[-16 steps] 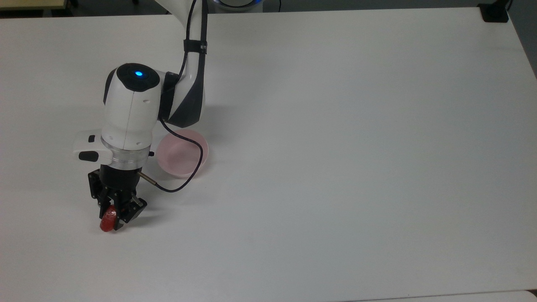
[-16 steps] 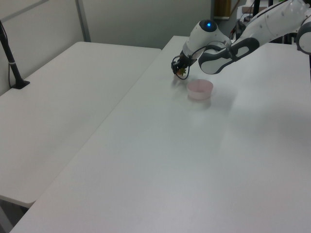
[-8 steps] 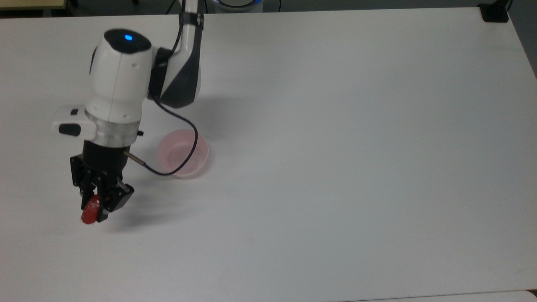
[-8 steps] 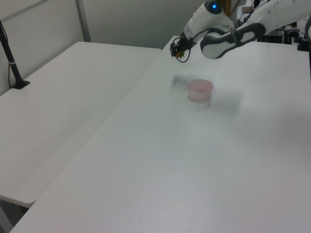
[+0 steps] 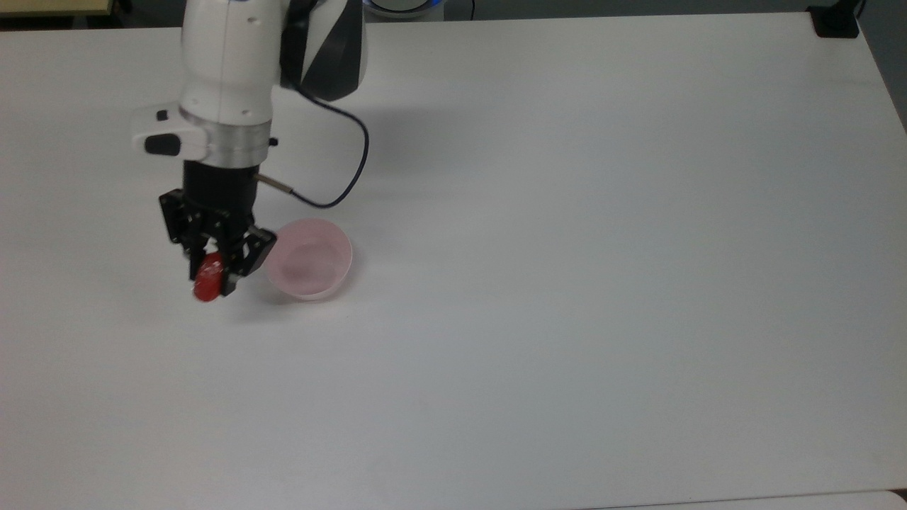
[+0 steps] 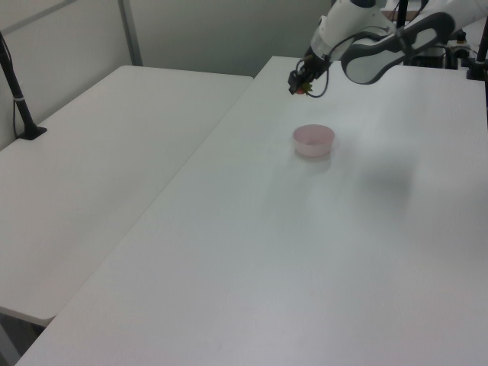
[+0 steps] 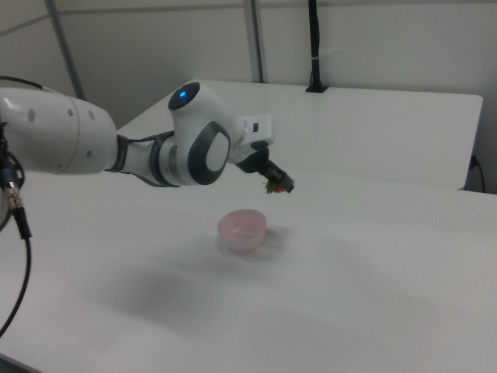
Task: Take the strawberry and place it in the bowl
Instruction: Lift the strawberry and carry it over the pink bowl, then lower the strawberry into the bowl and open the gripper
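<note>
My gripper (image 5: 210, 280) is shut on the red strawberry (image 5: 207, 280), holding it well above the white table. In the top view the strawberry hangs just left of the pale pink bowl (image 5: 310, 258). The left view has the gripper (image 6: 300, 88) high over the table, beyond the bowl (image 6: 314, 139). From the right view, the strawberry (image 7: 273, 186) with its green cap sits in the gripper (image 7: 279, 185) above and a little right of the bowl (image 7: 243, 227). Nothing lies in the bowl.
The white table (image 5: 567, 283) spreads wide to the top view's right and toward its bottom. A dark cable (image 5: 351, 166) loops from the wrist over the table behind the bowl. A second white table (image 6: 99, 168) adjoins at the left view's left.
The arm has risen with the strawberry held shut, then swung it toward the bowl: in the top view it went from the lower left up to just beside the bowl's left rim.
</note>
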Controlling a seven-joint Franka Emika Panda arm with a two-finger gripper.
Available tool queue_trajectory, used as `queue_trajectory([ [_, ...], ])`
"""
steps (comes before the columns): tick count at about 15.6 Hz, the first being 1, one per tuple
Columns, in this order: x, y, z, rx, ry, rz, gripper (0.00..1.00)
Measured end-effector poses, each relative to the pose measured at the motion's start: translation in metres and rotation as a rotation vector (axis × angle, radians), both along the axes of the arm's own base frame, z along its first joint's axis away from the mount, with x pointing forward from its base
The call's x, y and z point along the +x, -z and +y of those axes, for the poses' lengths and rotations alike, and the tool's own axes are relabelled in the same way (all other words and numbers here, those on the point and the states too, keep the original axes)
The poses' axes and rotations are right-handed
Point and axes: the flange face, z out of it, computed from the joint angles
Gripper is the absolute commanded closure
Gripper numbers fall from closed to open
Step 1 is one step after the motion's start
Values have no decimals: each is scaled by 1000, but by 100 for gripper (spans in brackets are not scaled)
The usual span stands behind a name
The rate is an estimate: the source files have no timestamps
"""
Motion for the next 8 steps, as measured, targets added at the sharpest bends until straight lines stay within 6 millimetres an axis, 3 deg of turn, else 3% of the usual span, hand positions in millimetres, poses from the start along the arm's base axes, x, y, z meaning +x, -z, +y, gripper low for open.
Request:
queue_trajectory([
  [3, -26, 9, 15, 0, -47, 52, 57],
  [6, -37, 27, 44, 5, -93, 100, 50],
  [7, -39, 33, 51, 6, -103, 113, 41],
  [8, -40, 38, 55, 7, -109, 123, 17],
])
